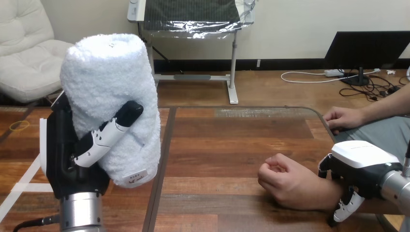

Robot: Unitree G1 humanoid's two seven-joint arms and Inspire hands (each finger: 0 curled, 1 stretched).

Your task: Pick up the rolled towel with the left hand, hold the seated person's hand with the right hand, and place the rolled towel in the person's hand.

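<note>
We grip the towel (113, 96) upright in our left hand (82, 154), well left of the person's hand (285, 181), a loose fist on the worktop (217, 145). Our right hand (360, 166) clasps its wrist; we should turn the palm up before delivering.

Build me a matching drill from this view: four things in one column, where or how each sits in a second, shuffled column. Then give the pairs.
Things:
1. rolled towel
2. right hand
3. person's nearer hand
4. person's farther hand

Places or states:
A. resting at the right edge of the table
B. upright, gripped by the left hand
C. fisted on the table
D. over the person's wrist

Pairs: 1-B, 2-D, 3-C, 4-A
</note>
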